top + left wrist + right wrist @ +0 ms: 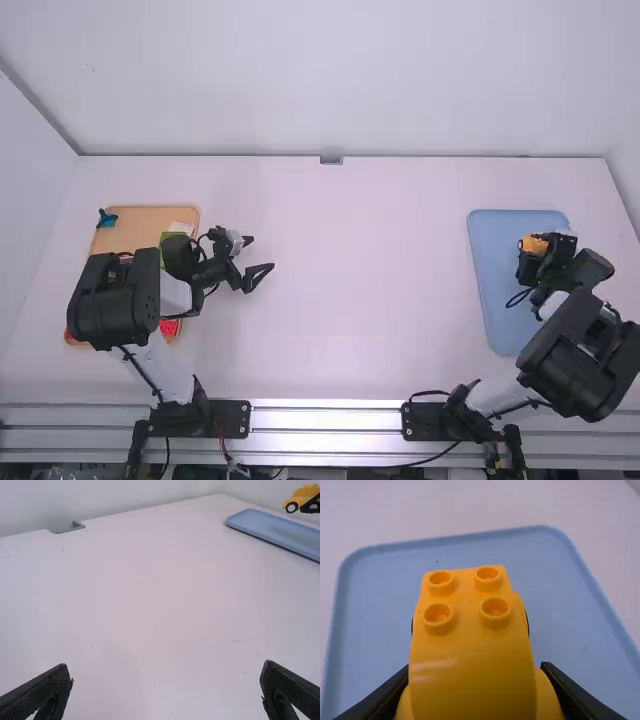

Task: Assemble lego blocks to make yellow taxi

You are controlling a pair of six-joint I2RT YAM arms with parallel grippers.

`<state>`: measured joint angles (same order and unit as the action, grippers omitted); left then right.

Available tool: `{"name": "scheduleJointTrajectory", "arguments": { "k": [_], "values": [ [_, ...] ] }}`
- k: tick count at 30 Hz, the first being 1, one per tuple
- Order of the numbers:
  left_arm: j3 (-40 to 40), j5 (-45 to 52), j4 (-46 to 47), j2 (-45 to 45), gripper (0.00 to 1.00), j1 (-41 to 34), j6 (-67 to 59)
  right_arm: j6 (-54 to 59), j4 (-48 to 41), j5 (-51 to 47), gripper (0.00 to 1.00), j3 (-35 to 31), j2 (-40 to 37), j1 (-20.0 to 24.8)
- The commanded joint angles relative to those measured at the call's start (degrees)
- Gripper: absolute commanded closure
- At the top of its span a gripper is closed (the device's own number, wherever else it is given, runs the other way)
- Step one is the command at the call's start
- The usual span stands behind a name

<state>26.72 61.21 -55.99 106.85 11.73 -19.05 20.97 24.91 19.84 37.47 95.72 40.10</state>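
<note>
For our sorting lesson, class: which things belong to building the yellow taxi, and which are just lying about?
Job:
yellow plastic block car
light-blue rectangular tray, probably

Lying about, seemingly:
tan rectangular board
small blue-and-black object on it

Lettering, numbers, signs: none legible (all three views checked).
</note>
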Motion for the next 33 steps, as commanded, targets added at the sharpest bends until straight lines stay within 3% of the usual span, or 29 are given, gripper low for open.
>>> {"name": "scheduleJointTrajectory", "arguments": {
  "k": [1, 8, 14, 21, 26, 33],
  "values": [
    [0.6, 0.9, 0.1, -1.3, 0.01, -0.5, 0.2, -0.6, -0.7, -2.5, 0.41, 1.8, -0.4, -1.2],
    [0.0, 0.8, -0.1, -1.3, 0.01, -0.5, 0.2, -0.6, -1.5, -3.9, 0.42, 1.9, -0.4, -3.1],
    [-0.7, 0.8, -0.2, -1.3, 0.01, -0.5, -1.0, -0.6, -2.7, -3.6, 0.35, 1.9, -0.4, -2.9],
    [-0.4, 0.8, 0.0, -1.3, 0.01, -0.5, -0.9, -0.6, -3.1, -3.6, 0.23, 1.9, -0.4, -2.9],
    [-0.4, 0.8, 0.0, -1.3, 0.01, -0.5, -0.7, -0.6, -3.0, -3.6, 0.01, 2.0, -0.5, -3.3],
    [-1.0, -6.1, -4.5, -1.7, 0.01, -2.5, 8.4, -5.9, -3.3, -6.7, 0.01, 3.2, -0.6, -8.3]
  ]
}}
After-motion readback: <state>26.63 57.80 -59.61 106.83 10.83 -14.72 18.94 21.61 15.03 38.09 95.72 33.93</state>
